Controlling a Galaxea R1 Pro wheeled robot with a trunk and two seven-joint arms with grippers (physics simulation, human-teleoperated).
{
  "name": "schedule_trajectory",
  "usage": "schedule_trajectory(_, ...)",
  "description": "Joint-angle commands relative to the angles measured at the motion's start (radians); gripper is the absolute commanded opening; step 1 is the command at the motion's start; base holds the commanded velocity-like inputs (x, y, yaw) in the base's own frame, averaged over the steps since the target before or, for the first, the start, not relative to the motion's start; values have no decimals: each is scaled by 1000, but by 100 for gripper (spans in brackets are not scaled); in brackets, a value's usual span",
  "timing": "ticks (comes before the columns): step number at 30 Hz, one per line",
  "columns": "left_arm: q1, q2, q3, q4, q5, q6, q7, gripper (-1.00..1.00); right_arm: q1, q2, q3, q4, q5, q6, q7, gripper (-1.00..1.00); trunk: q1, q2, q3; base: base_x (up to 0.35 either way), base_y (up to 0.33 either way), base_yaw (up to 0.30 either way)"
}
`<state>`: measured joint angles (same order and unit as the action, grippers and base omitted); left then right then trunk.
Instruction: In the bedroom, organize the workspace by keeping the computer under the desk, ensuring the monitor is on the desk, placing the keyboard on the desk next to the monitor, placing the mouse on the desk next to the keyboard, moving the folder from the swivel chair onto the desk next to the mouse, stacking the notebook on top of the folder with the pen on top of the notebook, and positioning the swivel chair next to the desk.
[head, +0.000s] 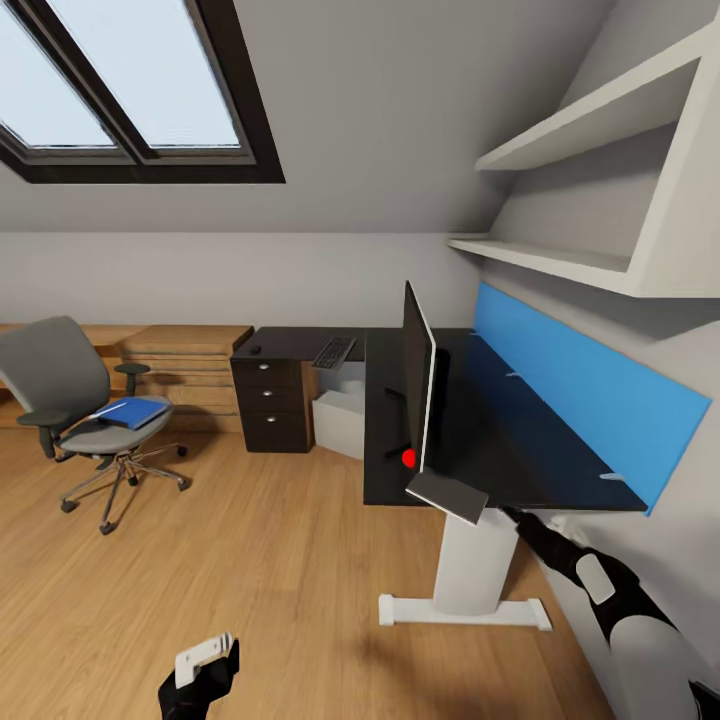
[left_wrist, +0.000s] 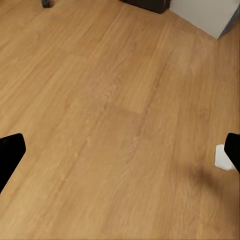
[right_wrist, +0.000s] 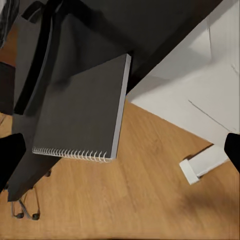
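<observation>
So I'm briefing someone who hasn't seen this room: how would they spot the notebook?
Find the glossy black desk below the blue wall panel. At its near edge, in front of the monitor, the notebook lies overhanging the edge. It is a thin dark grey book with a white spiral binding, unlike the bright blue folder on the swivel chair.

Desk (head: 500, 440): glossy black top. Floor (head: 250, 560): matt wood planks. Swivel chair (head: 75, 400): grey cloth, chrome base. Notebook (right_wrist: 82, 110): matt grey cover.
</observation>
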<state>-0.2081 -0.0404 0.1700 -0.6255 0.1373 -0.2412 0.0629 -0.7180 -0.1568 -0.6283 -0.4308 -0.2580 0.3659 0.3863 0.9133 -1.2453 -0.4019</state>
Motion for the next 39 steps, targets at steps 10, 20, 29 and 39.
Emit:
schedule_trajectory(10, -1, 0, 3, -4, 7, -3, 2, 100, 4, -2, -5, 46, -6, 17, 81, 100, 0, -1, -1, 0, 0, 0)
schedule_trajectory(20, -1, 3, 3, 107, 6, -80, 1, 100, 6, -23, -5, 69, -4, 20, 183, 100, 0, -1, -1, 0, 0, 0)
schedule_trajectory(29, -1, 2, 2, 129, 4, -123, -2, 100, 10, -48, -5, 103, -3, 19, 276, 100, 0, -1, -1, 0, 0, 0)
schedule_trajectory(39, -1, 2, 1, 158, 2, -129, -8, 100, 12, -66, -5, 123, -6, 20, 292, 100, 0, -1, -1, 81, 0, 0)
